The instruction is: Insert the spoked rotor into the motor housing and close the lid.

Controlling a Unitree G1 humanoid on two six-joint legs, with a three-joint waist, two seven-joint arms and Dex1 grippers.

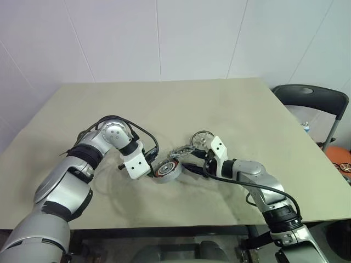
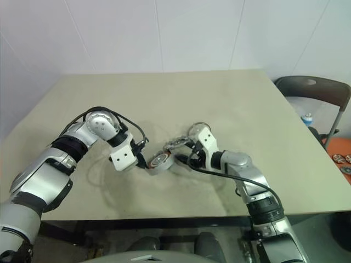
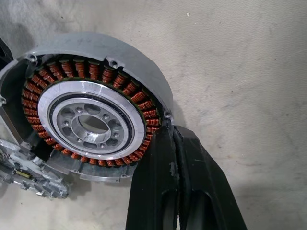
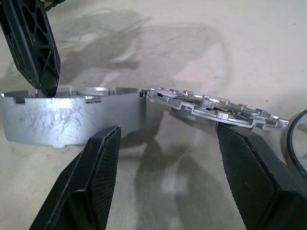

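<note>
Pinching the motor housing (image 1: 167, 170) by its rim, the left gripper (image 1: 149, 171) is clamped tight at the housing's nine o'clock. The right gripper (image 1: 193, 159) stands wide at three o'clock, nearer the spoked rotor (image 1: 202, 137), which lies flat toward one o'clock on the table (image 1: 164, 104). No readable markings.

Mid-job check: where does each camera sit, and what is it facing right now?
Head stereo pair: looks down over both arms at the table.
Left wrist: looks along the shut left claw onto the motor housing.
Right wrist: between the open right claw fingers, at the lid.
Shared: both wrist views show the housing.
</note>
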